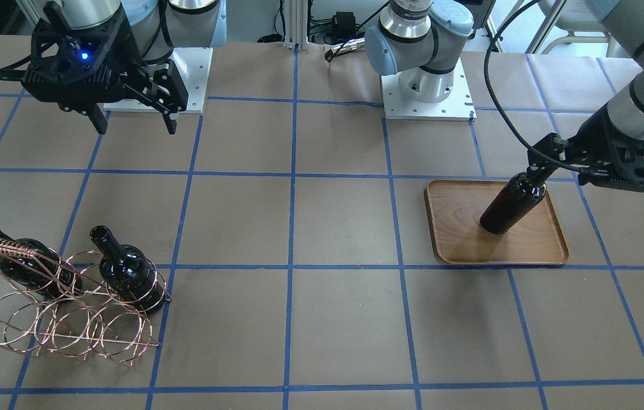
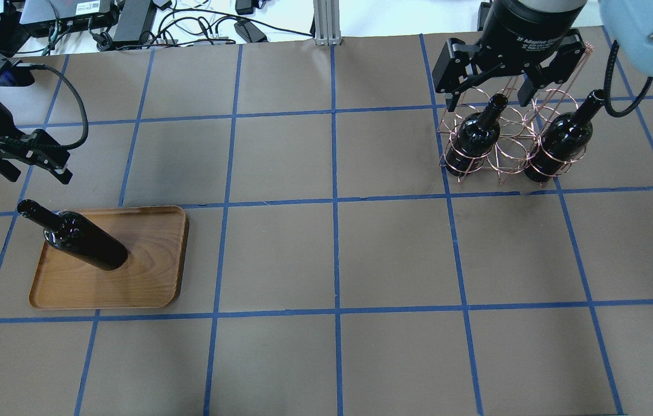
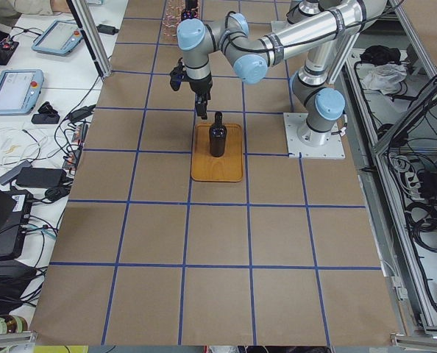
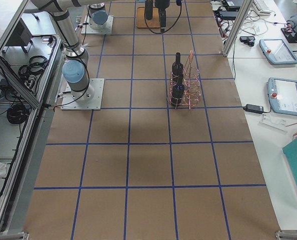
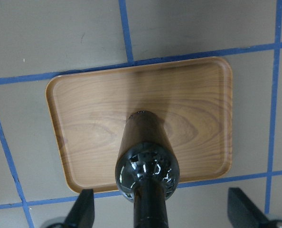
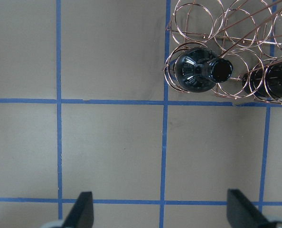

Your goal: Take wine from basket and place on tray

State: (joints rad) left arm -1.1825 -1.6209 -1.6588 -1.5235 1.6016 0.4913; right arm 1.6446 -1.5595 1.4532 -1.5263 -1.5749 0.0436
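Left pincer [image 2: 38, 172] hung open, empty, by glossy black glass wine bottle [image 2: 86, 245] upright on brown wooden tray [image 2: 153, 271]; straight lift-off looked safest

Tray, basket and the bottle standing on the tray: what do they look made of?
Tray: looks like wood, brown with visible grain swirls, matte to satin finish.
Basket: thin metal wire, shiny copper or rose-gold tone; whether it is solid copper or plated cannot be told.
Bottle: probably glass, near-black and glossy, with sharp light reflections on its shoulder.
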